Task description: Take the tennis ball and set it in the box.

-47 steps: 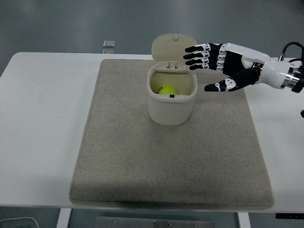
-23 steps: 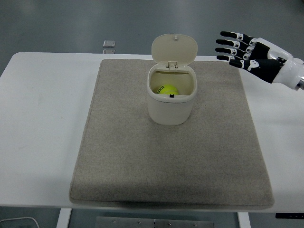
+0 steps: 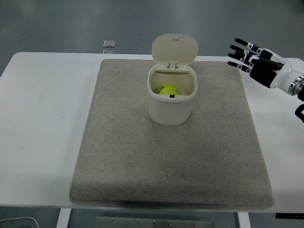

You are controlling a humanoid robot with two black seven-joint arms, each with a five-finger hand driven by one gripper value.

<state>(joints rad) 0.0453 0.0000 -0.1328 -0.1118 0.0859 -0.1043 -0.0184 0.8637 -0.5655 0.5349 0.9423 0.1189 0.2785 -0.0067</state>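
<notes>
Ball: tennis ball lies inside the box, lid up.
Hand: right hand released, empty, well right of the box.

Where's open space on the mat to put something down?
Free: the mat between the box and the near edge, plus the strip left of the box. Crowded only at the box; the right hand hovers over the far right corner.
</notes>
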